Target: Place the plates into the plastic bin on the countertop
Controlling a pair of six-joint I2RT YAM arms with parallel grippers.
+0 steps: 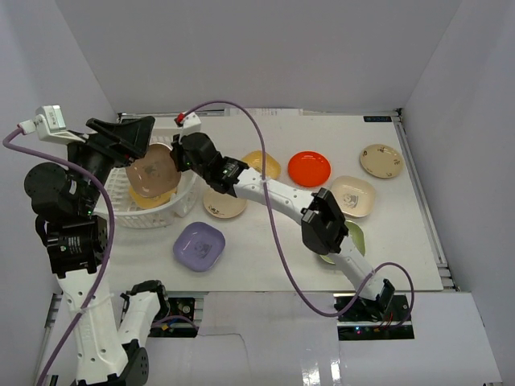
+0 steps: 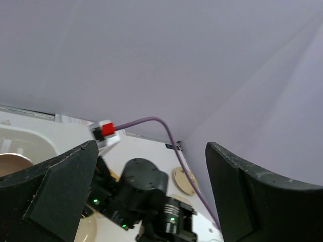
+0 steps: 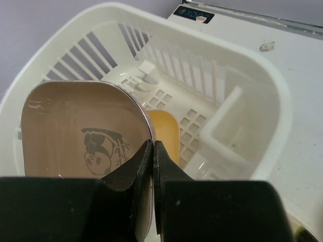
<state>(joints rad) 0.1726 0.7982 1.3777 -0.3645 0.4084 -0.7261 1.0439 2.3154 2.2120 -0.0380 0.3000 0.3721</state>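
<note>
A brown plate [image 1: 151,170] with a panda print [image 3: 86,136] hangs tilted on edge over the plastic bin [image 1: 183,201]. My right gripper [image 1: 175,159] [image 3: 153,147] is shut on its right rim. Below it a yellow plate [image 3: 165,132] lies inside the bin [image 3: 252,80]. My left gripper [image 1: 133,137] [image 2: 151,186] hovers open above the bin's far left side, holding nothing. On the countertop [image 1: 257,265] lie a lavender plate [image 1: 199,245], a cream plate [image 1: 224,204], a yellow plate [image 1: 263,164], an orange-red plate [image 1: 309,167], two more cream plates [image 1: 381,160] [image 1: 352,195] and a green plate [image 1: 352,238] half hidden by the right arm.
The right arm [image 1: 282,197] stretches diagonally across the countertop from the near right to the bin. Its purple cable [image 1: 269,161] loops above the plates. White walls close in the left, back and right sides. The left arm's body [image 1: 72,233] stands just left of the bin.
</note>
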